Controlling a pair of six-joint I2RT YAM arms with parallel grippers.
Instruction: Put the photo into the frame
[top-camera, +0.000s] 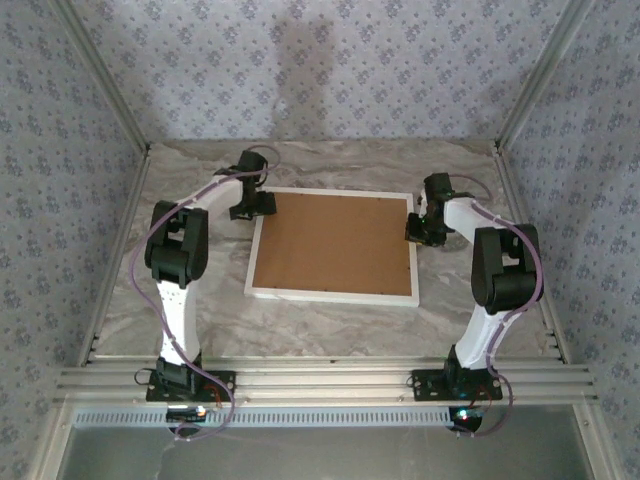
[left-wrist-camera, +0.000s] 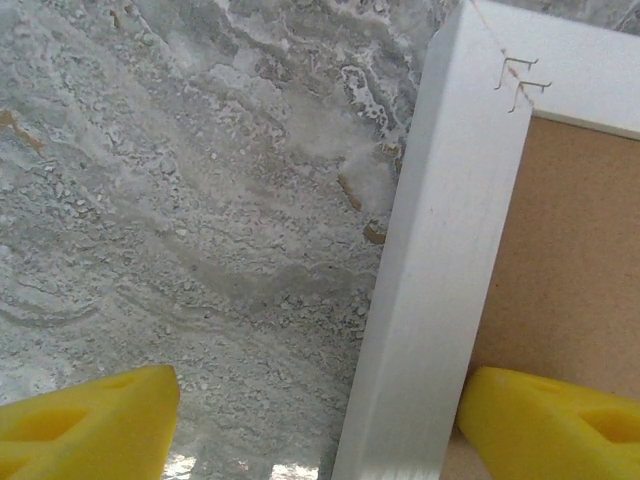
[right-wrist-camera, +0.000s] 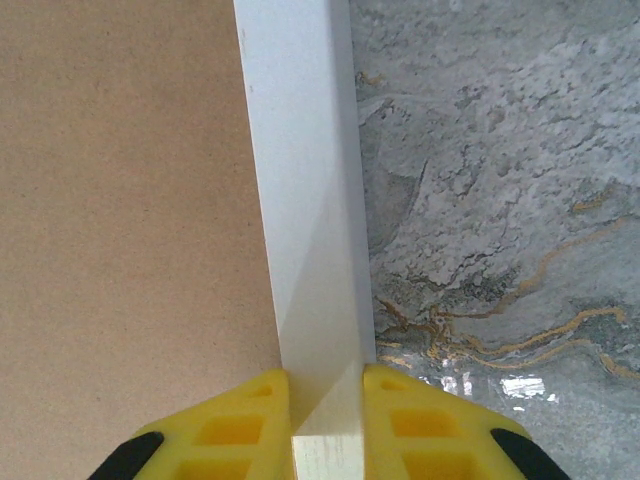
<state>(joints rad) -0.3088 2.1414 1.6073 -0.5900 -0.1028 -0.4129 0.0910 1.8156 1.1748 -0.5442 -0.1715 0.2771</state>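
- Top external: the frame (top-camera: 333, 295) lies mid counter (top-camera: 200, 325), brown board (top-camera: 335, 245) up.
- Right gripper (right-wrist-camera: 325, 400) clenches its right side.
- Left gripper (left-wrist-camera: 320, 425) hangs open across its left side.

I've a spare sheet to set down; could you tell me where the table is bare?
The table is bare in the near strip between frame and arm bases, and in the far strip behind it. Crowded: the frame's far corners, with left gripper and right gripper.

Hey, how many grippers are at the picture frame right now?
2. The left gripper straddles the frame at its left rail near a corner, jaws wide apart. The right gripper pinches the right rail. Neither is hidden.
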